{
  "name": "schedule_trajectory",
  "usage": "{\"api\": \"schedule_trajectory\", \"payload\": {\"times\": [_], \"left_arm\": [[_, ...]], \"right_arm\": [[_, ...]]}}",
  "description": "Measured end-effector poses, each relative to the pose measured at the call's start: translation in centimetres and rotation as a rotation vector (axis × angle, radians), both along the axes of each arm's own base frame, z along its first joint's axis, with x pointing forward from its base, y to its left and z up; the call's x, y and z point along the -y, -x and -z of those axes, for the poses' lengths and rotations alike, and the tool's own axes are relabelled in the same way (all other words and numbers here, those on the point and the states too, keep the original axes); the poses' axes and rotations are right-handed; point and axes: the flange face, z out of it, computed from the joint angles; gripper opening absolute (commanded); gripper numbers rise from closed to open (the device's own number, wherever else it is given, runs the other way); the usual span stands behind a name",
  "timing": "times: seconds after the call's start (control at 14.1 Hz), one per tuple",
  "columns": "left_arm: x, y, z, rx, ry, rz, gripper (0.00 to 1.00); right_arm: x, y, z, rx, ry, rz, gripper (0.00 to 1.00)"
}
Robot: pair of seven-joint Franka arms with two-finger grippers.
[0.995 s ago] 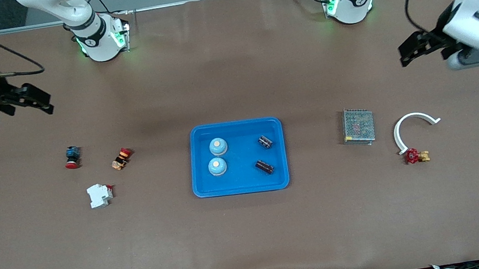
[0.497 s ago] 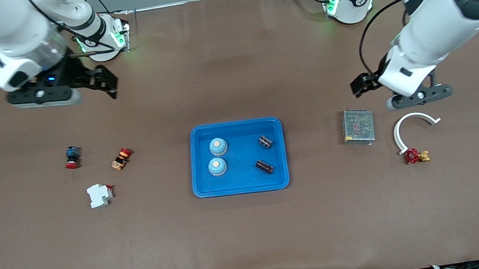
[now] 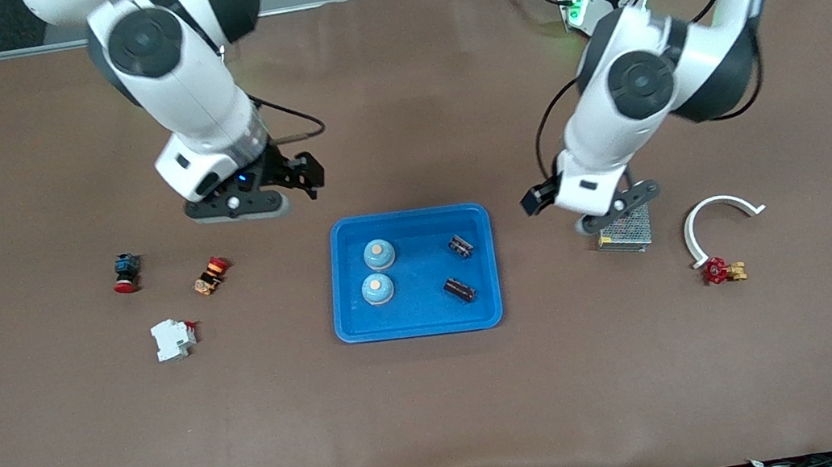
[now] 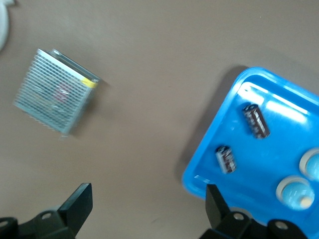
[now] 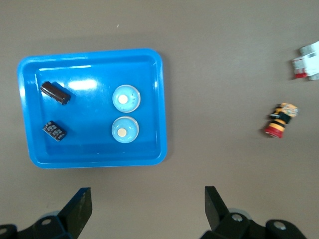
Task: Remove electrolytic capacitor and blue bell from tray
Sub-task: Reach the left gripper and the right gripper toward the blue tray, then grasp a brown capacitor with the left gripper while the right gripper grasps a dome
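Note:
A blue tray (image 3: 422,332) sits mid-table. It holds two blue dome bells (image 3: 379,254) (image 3: 377,288) and two dark capacitors (image 3: 461,246) (image 3: 460,289). My right gripper (image 3: 306,175) is open and empty over bare table beside the tray's edge toward the robots. My left gripper (image 3: 533,201) is open and empty over bare table beside the tray's corner toward the left arm's end. The right wrist view shows the gripper (image 5: 148,209), tray (image 5: 99,162), bells (image 5: 125,98) and capacitors (image 5: 55,93). The left wrist view shows the gripper (image 4: 148,209), tray (image 4: 199,174) and capacitors (image 4: 255,120).
A metal mesh box (image 3: 625,230), a white curved piece (image 3: 713,204) and a red valve (image 3: 722,271) lie toward the left arm's end. A red-and-blue button (image 3: 124,274), an orange-red button (image 3: 211,275) and a white breaker (image 3: 173,338) lie toward the right arm's end.
Both arms have swung in from the table's ends toward the tray. Both grippers stay open and empty. The things on the table have not moved.

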Motion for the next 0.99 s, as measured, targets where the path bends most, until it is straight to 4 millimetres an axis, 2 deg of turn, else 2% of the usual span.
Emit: {"api": "schedule_trajectory", "payload": {"times": [0.14, 0.43, 0.64, 0.99], "left_arm": [[3.1, 0.4, 3.0, 0.013, 0.011, -0.059, 1.0], [7.9, 0.6, 6.9, 0.011, 0.022, -0.113, 0.92], [9.5, 0.3, 9.9, 0.016, 0.046, -0.159, 0.85], [11.2, 0.5, 14.8, 0.012, 0.086, -0.228, 0.68]], "right_arm": [[-1.6, -0.7, 3.3, -0.011, 0.005, -0.014, 1.0], [-4.9, -1.1, 9.3, -0.021, -0.006, -0.038, 1.0], [-6.0, -1.3, 13.0, -0.03, -0.013, -0.041, 1.0], [-7.2, -1.6, 17.6, -0.022, -0.016, -0.048, 1.0]]}}
